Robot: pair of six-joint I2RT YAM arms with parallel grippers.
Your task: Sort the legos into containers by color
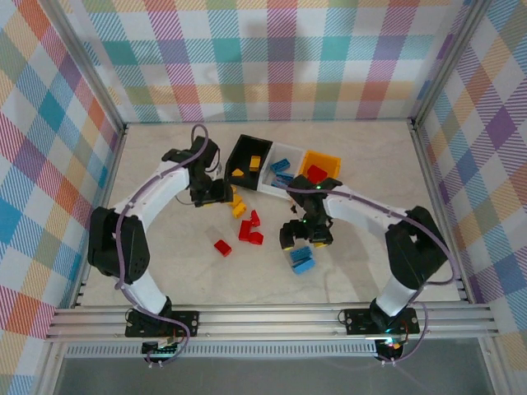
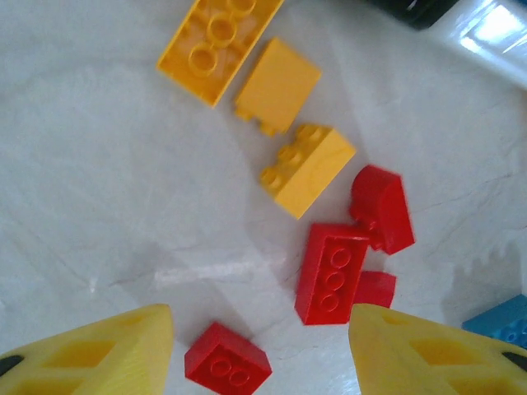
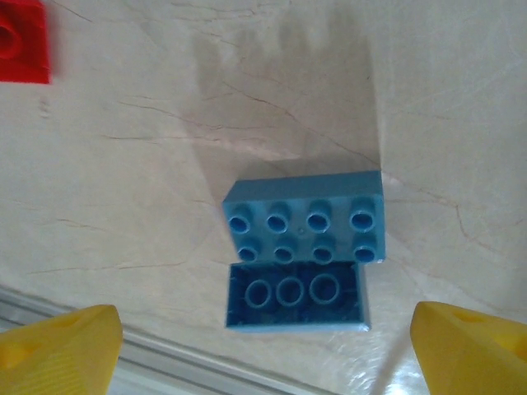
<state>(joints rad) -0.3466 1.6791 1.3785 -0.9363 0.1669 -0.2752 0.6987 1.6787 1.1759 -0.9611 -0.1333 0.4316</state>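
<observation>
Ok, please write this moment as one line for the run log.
left jaws: open, facing red legos | right jaws: open, facing two blue legos | containers: partly filled

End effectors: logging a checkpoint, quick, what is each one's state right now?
Left end effector: open, holding nothing.
Right end effector: open, holding nothing, above the blue legos.
</observation>
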